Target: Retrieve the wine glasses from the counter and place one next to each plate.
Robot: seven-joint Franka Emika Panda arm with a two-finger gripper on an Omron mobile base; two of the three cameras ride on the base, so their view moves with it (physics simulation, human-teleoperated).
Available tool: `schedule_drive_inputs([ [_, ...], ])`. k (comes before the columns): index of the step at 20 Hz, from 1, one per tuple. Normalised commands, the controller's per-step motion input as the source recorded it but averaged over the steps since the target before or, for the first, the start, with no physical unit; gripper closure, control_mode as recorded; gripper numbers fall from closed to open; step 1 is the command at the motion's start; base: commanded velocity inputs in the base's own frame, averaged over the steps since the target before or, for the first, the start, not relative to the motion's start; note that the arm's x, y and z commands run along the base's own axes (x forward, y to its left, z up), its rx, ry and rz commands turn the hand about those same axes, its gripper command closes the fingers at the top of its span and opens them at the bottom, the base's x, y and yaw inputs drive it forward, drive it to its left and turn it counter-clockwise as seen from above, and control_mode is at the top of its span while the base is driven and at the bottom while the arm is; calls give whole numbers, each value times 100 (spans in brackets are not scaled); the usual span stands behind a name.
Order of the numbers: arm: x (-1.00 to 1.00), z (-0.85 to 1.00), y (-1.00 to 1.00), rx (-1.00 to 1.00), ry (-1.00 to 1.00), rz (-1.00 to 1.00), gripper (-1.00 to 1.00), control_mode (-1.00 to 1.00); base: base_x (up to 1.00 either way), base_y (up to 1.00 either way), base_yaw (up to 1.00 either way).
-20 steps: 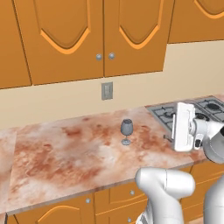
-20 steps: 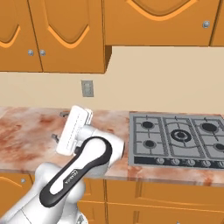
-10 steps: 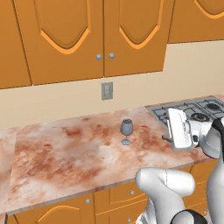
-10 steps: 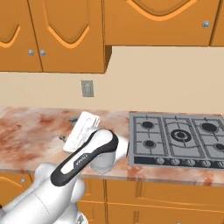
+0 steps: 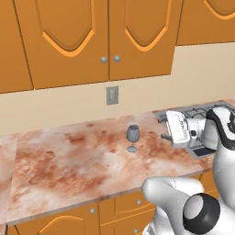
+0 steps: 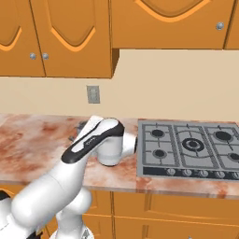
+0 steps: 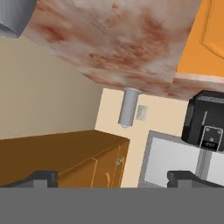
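Observation:
One dark grey-blue wine glass (image 5: 132, 136) stands upright on the marbled counter (image 5: 69, 160), below the wall outlet. My gripper (image 5: 163, 129) hovers just above the counter to the glass's right, lying sideways with its fingers toward the glass and a gap between them. It is open and holds nothing; in the hand view the fingertips (image 7: 41, 177) stand far apart at the bottom. A grey rounded shape (image 7: 13, 15) in that view's top left corner may be the glass. In the right base view my own arm (image 6: 100, 140) covers the glass. The plates are out of view.
A gas hob (image 6: 191, 149) is set into the counter right of the arm, also seen in the left base view (image 5: 202, 112). Orange upper cabinets (image 5: 110, 36) hang above the outlet (image 5: 112, 95). Along the counter the hand view shows a grey cylinder (image 7: 129, 107) and a black appliance (image 7: 205, 122).
The hand has turned a little, still lying sideways, and has shifted a little left toward the glass. The jaws stay wide. The glass has not moved.

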Motion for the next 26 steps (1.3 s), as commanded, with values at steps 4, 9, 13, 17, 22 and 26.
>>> schedule_drive_inputs([
  [4, 37, -4, 0, -6, 13, 0, -100, -100, 0, 0, 0],
  [9, 23, -11, 0, -6, 13, 0, -100, -100, 0, 0, 0],
  [13, 6, -13, 0, -6, 8, 0, -100, -100, 0, 0, 0],
  [17, 0, -16, 0, -5, 5, 0, -100, -100, 0, 0, 0],
  [22, 0, -20, 0, -5, 2, 0, -100, -100, 0, 0, 0],
  [26, 3, -31, 0, -3, 0, 0, -100, -100, 0, 0, 0],
])
